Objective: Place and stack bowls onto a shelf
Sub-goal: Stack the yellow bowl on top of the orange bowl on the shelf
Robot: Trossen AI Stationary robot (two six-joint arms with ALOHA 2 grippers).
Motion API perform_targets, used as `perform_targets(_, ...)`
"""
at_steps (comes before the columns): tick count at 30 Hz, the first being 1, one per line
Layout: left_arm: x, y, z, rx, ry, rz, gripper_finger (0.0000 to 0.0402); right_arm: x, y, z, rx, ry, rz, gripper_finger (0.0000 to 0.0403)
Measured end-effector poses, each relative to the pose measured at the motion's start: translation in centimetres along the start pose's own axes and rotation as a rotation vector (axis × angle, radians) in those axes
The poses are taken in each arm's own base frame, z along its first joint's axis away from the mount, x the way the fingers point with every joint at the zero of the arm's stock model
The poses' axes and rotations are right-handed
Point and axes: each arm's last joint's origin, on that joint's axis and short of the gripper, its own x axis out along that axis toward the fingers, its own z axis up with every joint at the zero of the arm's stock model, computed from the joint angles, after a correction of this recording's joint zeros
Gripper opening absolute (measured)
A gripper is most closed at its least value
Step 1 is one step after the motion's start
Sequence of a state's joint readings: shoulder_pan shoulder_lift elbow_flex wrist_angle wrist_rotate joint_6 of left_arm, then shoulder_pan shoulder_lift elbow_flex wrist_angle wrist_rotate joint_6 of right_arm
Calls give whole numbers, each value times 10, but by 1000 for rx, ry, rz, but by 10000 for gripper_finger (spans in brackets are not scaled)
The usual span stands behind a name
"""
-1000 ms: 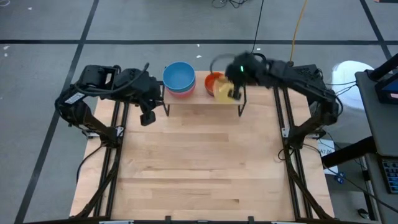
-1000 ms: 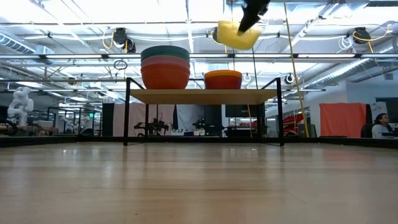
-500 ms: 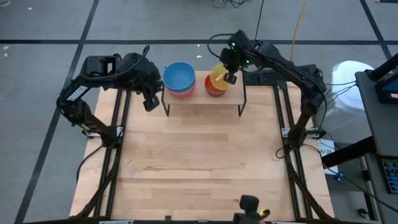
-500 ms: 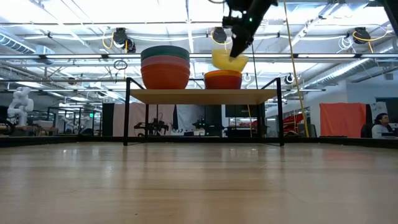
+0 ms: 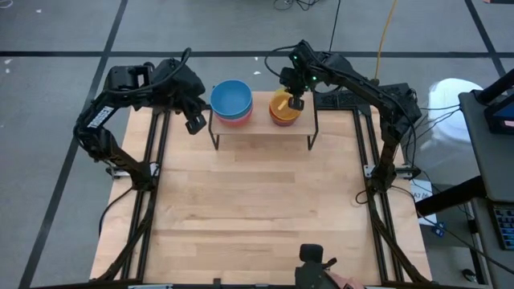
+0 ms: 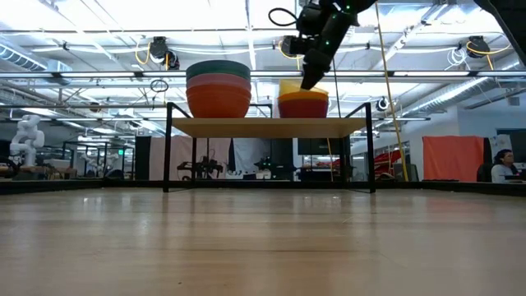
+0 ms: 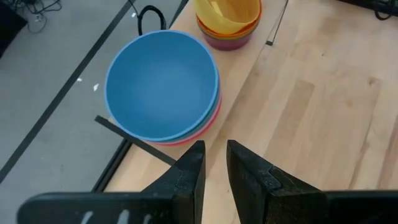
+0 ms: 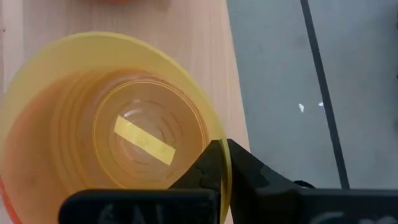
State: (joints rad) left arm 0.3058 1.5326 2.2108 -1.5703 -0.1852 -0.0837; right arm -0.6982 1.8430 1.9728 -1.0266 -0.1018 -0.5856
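The shelf (image 5: 261,130) (image 6: 267,127) stands at the table's far edge. On its left end is a stack topped by a blue bowl (image 5: 231,98) (image 7: 161,84). On its right half is an orange and red stack (image 6: 302,107), with a yellow bowl (image 5: 279,102) (image 8: 112,137) nested in its top. My right gripper (image 5: 294,103) (image 6: 311,80) is shut on the yellow bowl. My left gripper (image 5: 195,124) (image 7: 214,171) hangs above the table just left of the shelf, fingers narrowly open with nothing between them. My right gripper pinches the yellow bowl's rim (image 8: 219,144) on the bowl's right side, one finger inside the bowl and one outside. The fingers slant down from the far right. The bowl sits in the top bowl of the orange and red stack, slightly tilted.
Bare tabletop (image 5: 257,209) stretches from the shelf to the near edge. A dark object (image 5: 312,269) shows at the table's near edge. The shelf's right end (image 5: 309,120) is bare. A person (image 6: 500,166) sits far off in the room.
My right gripper has carried the yellow bowl from above the shelf's right end toward the table's left and down, and the bowl now sits in the orange and red stack. My left gripper has swung toward the table's far edge, beside the shelf's left end.
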Motion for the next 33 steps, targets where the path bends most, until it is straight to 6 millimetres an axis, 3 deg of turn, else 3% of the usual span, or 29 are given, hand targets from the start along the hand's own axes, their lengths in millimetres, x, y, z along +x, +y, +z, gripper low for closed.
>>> perform_targets(6,0,0,0,-4,0,1,72,7,0,-3,21,16,-20,19)
perform_targets(15,0,0,0,-9,1,1,72,15,10,-6,-33,47,13,89)
perform_targets(21,0,0,0,-10,1,1,72,-5,19,1,-138,-1,-12,131)
perform_targets(28,0,0,0,-17,1,1,72,-34,18,9,-140,-105,-133,146)
perform_targets(33,0,0,0,-17,1,1,72,-34,16,12,-129,-144,-158,141)
